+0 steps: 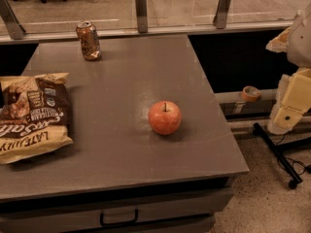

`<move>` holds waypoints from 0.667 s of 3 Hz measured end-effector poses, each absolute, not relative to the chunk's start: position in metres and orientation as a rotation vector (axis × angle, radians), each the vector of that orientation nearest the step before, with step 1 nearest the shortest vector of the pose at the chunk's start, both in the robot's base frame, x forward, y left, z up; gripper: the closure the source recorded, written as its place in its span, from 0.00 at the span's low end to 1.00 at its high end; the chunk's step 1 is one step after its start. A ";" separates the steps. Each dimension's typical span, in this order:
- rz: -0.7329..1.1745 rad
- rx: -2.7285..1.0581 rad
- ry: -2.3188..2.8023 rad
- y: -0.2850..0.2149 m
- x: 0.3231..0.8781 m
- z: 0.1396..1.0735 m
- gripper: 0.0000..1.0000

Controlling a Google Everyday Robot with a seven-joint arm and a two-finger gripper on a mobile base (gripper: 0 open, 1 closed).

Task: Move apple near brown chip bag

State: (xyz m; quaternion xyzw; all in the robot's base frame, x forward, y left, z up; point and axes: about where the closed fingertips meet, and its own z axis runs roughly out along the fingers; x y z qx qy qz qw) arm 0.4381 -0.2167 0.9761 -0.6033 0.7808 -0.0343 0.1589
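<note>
The apple (164,117) is red-orange with a short dark stem and sits upright on the grey table (126,76), right of centre. The brown chip bag (31,114) lies flat at the table's left edge, dark brown in the middle with pale yellow borders. A wide stretch of bare tabletop separates the two. My gripper (286,113) hangs with the pale arm at the far right of the view, off the table and well to the right of the apple, holding nothing that I can see.
An orange-brown soda can (88,41) stands at the table's back left. A railing with metal posts (141,8) runs behind the table. A tape roll (250,93) lies on a ledge at the right. A black stand base (277,152) sits on the floor.
</note>
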 end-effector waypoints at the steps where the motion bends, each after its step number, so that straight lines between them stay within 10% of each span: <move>1: -0.098 -1.725 2.232 -0.217 0.438 0.976 0.00; 2: 0.018 -1.708 2.184 -0.204 0.442 0.967 0.00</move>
